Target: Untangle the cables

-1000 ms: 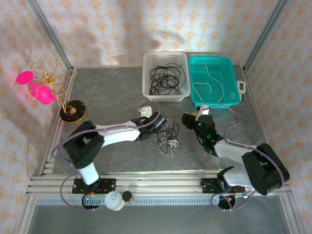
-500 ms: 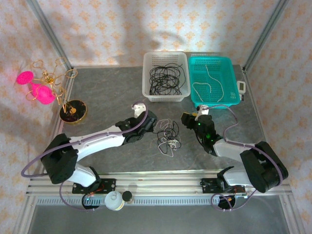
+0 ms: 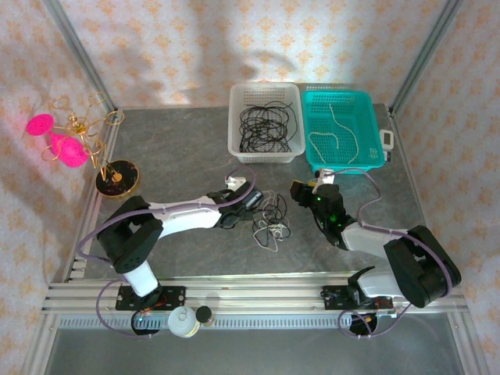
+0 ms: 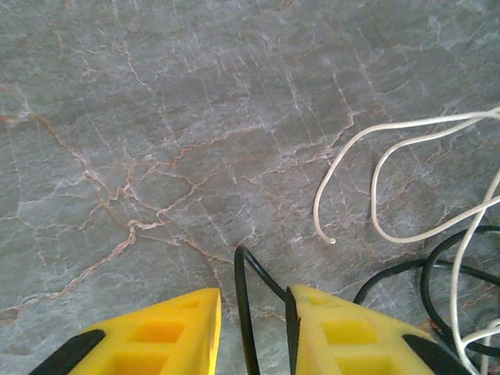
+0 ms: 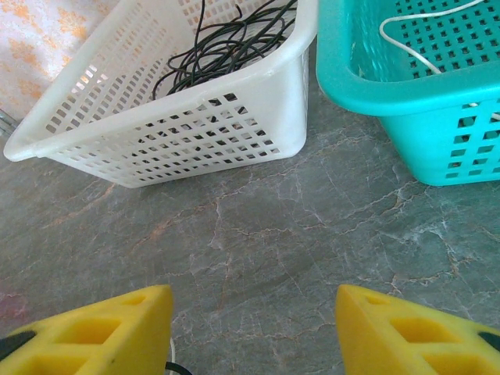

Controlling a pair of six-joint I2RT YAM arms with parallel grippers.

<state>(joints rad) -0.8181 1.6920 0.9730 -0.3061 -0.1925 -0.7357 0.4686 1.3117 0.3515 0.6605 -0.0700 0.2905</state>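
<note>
On my overhead view the loose cables (image 3: 271, 221) lie in a small knot of black and white loops on the grey table (image 3: 180, 148). They are a little below the middle of the frame, between the two arms. The left gripper (image 3: 256, 200) sits just at the knot's upper left edge. The right gripper (image 3: 299, 190) is near its upper right, a short way off.

My left wrist camera looks down at a slant on the stone. The left gripper (image 4: 254, 291) has its yellow fingers (image 4: 156, 336) a narrow gap apart at the bottom of the frame. A bend of black cable (image 4: 244, 312) stands in that gap. One side of the bend lies along the inner face of the right-hand finger, with bare space on the other side, so I read the pincer as released, not clenched on it. A white cable (image 4: 469, 118) curls across the right half of the frame, its free end lying on the table above the fingers.

On my right wrist camera the right gripper (image 5: 254, 289) is released, its fingers wide apart with only table between the tips. It faces the white basket (image 5: 156, 148), which holds black cables (image 5: 226, 47). Beside that, at upper right, the teal basket (image 5: 391, 101) holds white cables (image 5: 382, 28). In the overhead view both baskets stand side by side at the far edge, well apart from the knot.
</note>
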